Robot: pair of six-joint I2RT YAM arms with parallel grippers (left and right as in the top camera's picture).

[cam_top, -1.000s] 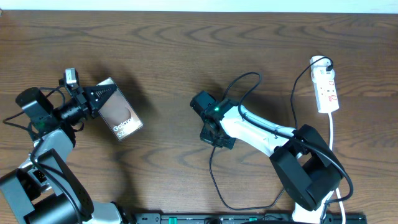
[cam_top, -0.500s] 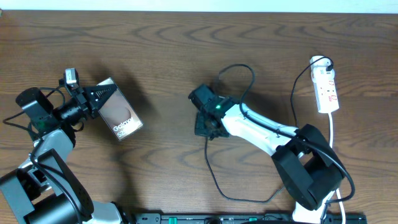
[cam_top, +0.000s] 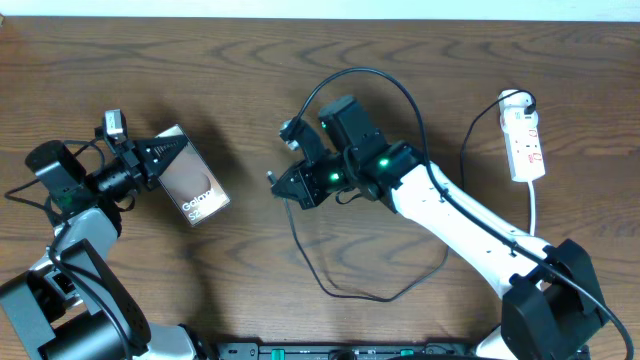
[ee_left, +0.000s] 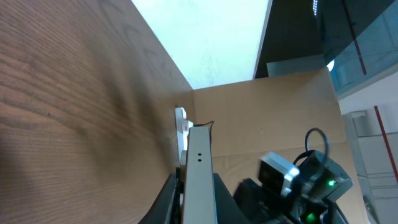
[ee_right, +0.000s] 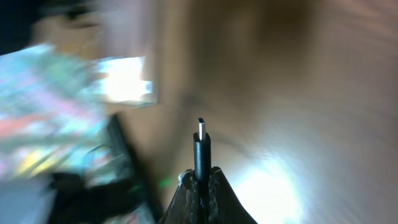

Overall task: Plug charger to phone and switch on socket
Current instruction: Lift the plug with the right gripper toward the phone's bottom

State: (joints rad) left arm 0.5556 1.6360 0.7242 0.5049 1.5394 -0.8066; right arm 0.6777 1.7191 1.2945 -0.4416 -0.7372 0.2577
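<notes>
My left gripper [cam_top: 160,152] is shut on the near end of the phone [cam_top: 192,187], a silvery glossy slab with a white "Galaxy" strip, held tilted above the table. In the left wrist view the phone's pale edge [ee_left: 199,180] runs up between the jaws [ee_left: 198,202]. My right gripper [cam_top: 283,182] is shut on the charger's cable [cam_top: 352,72] just behind its small straight plug tip [cam_top: 270,178], which points left toward the phone, a gap away. The right wrist view is blurred; the tip [ee_right: 201,134] sticks up from the shut gripper [ee_right: 200,177]. The white socket strip [cam_top: 526,140] lies far right.
The charger cable loops high behind the right arm and in a wide loop on the table near the front edge [cam_top: 345,292]. Its black plug [cam_top: 527,101] sits at the strip's far end. The strip's white cord [cam_top: 535,215] runs toward the front right. The right arm [ee_left: 298,180] shows in the left wrist view.
My right gripper has risen and moved left and back toward the phone with the plug tip, dragging the cable loops along. The left arm and phone have not moved.
</notes>
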